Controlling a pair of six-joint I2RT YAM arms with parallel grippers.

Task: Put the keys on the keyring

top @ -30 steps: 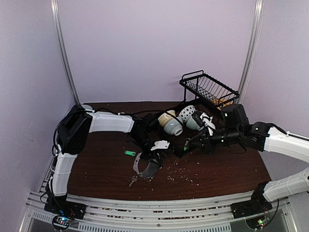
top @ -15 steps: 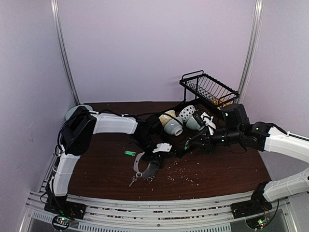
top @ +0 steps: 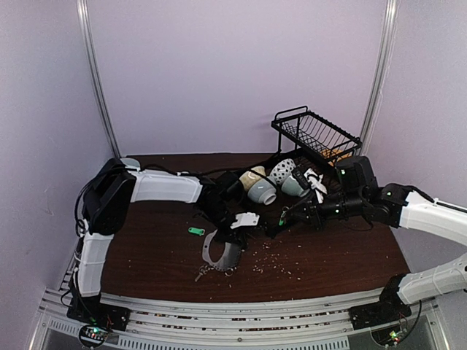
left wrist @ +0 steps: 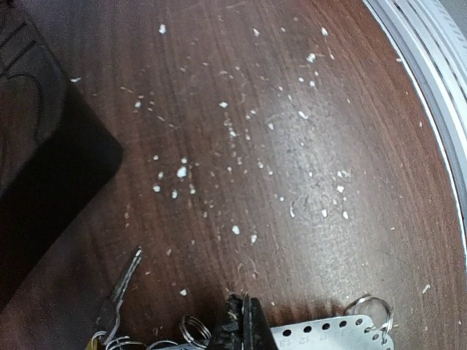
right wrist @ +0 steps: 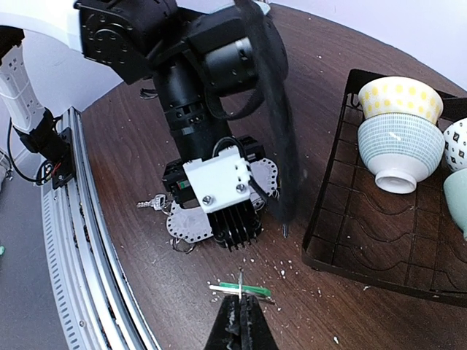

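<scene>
Left gripper clenched on the rim of the wide silver-grey perforated metal keyring, low over the dark brown wooden table. Right gripper clamped on a flat green-headed key, near the keyring. Plain silver keys lie against the keyring; a second green-tagged key lies apart

No legible words or brands. Faint numbers on the perforated keyring, 5 o'clock in left wrist view: 11, 12, 13.
</scene>
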